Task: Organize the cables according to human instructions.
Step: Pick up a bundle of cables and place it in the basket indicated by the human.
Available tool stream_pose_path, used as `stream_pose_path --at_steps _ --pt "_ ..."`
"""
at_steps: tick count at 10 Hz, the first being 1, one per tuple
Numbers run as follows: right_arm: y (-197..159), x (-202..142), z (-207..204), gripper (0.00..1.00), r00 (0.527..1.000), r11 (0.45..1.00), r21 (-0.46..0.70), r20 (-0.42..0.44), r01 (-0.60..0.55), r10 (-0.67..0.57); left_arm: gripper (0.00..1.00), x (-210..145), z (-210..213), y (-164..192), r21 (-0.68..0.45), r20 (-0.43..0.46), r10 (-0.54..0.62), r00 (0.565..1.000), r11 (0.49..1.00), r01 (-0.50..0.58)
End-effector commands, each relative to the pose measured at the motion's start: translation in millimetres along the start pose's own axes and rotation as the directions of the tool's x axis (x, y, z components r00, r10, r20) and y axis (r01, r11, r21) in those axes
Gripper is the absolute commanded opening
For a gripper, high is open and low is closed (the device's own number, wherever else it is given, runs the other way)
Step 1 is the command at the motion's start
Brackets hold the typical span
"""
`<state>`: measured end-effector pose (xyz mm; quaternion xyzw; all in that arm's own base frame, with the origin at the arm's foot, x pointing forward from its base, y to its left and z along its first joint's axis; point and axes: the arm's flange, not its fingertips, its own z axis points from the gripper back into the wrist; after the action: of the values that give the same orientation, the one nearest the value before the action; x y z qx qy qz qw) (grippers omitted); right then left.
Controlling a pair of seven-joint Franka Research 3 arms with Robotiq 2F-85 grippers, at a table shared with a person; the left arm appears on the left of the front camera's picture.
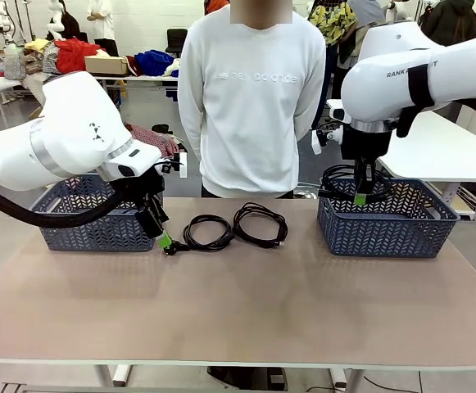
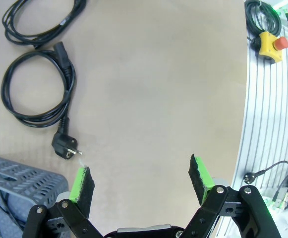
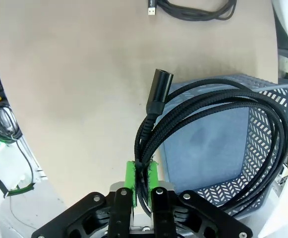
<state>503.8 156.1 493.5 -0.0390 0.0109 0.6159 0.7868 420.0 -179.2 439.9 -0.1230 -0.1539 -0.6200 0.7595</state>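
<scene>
Two black cables lie coiled on the table's far middle: one (image 1: 207, 233) (image 2: 37, 89) ending in a black plug (image 2: 64, 148), and another (image 1: 260, 223) (image 2: 39, 20) to its right. My left gripper (image 1: 160, 232) (image 2: 141, 178) hangs open above the table, its left fingertip (image 2: 81, 182) close to that plug, nothing between the fingers. Over the right basket (image 1: 389, 219) (image 3: 218, 148), my right gripper (image 1: 360, 195) (image 3: 141, 181) is shut on a third coiled braided cable (image 1: 340, 182) (image 3: 208, 124), which hangs above the basket.
A second blue-grey basket (image 1: 98, 219) (image 2: 15, 176) stands at the far left, behind my left gripper. A person in a white sweater (image 1: 250, 98) stands at the far edge. A yellow stop button (image 2: 270, 43) sits on the rail off the table.
</scene>
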Motion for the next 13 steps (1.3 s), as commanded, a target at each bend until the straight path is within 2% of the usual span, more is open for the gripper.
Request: stream_pose_path --at_steps 1,6,8,13 --pt "-18 -11 -3 0.12 1.000 1.000 -0.011 -0.002 0.014 -0.014 1.00 -1 1 0 0.004 -0.001 0.003 1.000 1.000 -0.003" --pt "-52 -48 -19 0.12 1.000 0.999 -0.026 -0.007 0.026 -0.026 1.00 -1 1 0 0.004 -0.001 0.003 1.000 1.000 -0.003" --pt "-72 -52 -27 0.12 0.999 0.998 -0.061 0.009 -0.034 0.035 1.00 -1 1 0 0.004 -0.001 0.003 1.000 1.000 -0.003" --pt "-98 -55 -45 0.12 1.000 0.999 -0.036 -0.004 -0.031 0.031 1.00 -1 1 0 0.004 -0.001 0.003 1.000 1.000 -0.003"
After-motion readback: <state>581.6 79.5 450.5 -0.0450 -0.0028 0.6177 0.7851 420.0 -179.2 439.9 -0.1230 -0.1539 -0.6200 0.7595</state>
